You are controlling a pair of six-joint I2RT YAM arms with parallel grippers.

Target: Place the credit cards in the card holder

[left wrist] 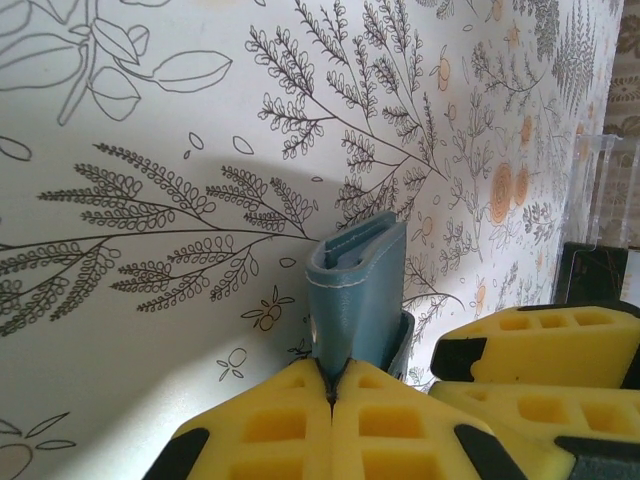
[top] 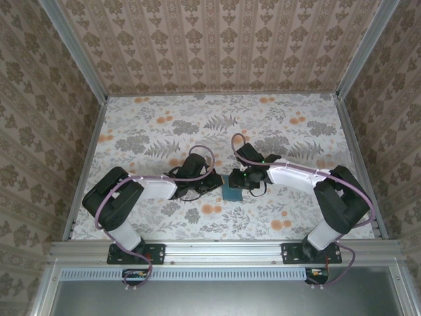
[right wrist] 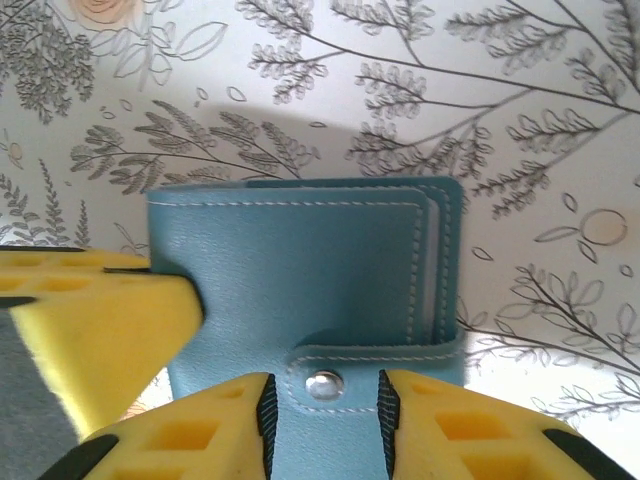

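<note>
Teal card holder [right wrist: 300, 290] is folded shut, with its strap fastened by a silver snap stud [right wrist: 322, 385]. White stitching runs along the borders. It is held tilted mid-table over the floral tabletop [top: 158, 125].

The card holder [right wrist: 300, 290] looks like teal leather, finely grained and matt, with pale stitching. At 6 o'clock on its face sits a glossy metal snap [right wrist: 323, 385]. My pads [left wrist: 400, 395] are yellow, matt and porous like foam. The table cover [left wrist: 150, 120] is smooth, matt and printed.

We find the wallet [top: 233, 192] flanked by the left gripper [top: 212, 185] at 9 o'clock and the right gripper [top: 248, 183] at 3. Bare table [top: 217, 118] lies open toward 12, and a narrower strip toward 6.
</note>
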